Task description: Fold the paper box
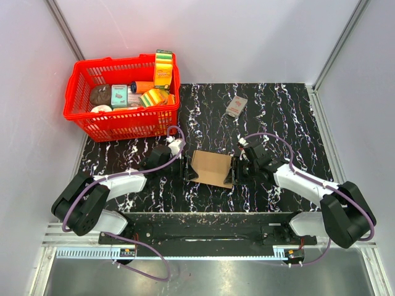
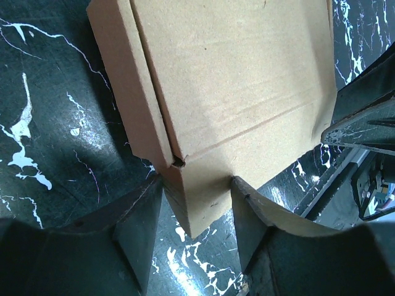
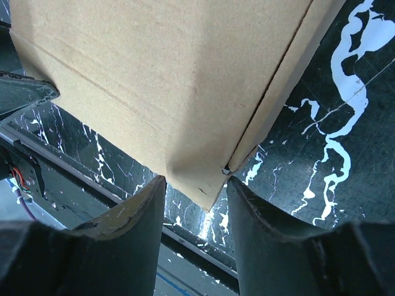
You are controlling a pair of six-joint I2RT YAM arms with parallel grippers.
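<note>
On top of the big black table with white wiggly lines [image 1: 290, 123] sits everything else. At the far left corner is a red plastic basket with holes in its sides [image 1: 129, 123], and it is full of small packs and tubs in many colours. Two black and white robot arms reach in from the near edge, the left arm [image 1: 117, 182] from one side and the right arm [image 1: 299, 179] from the other. Between them, in the middle of the table, lies the plain brown flat paper box [image 1: 212, 168]. The left gripper [image 1: 187, 168] is at the left end of the box, and its dark fingers [image 2: 139, 216] squeeze a corner of the brown card from both sides. The right gripper [image 1: 237, 168] is at the right end, and its fingers [image 3: 133, 216] pinch the corner there the same way. Far behind the box, well apart from it, lies a small grey and red packet [image 1: 236, 106] by itself.
</note>
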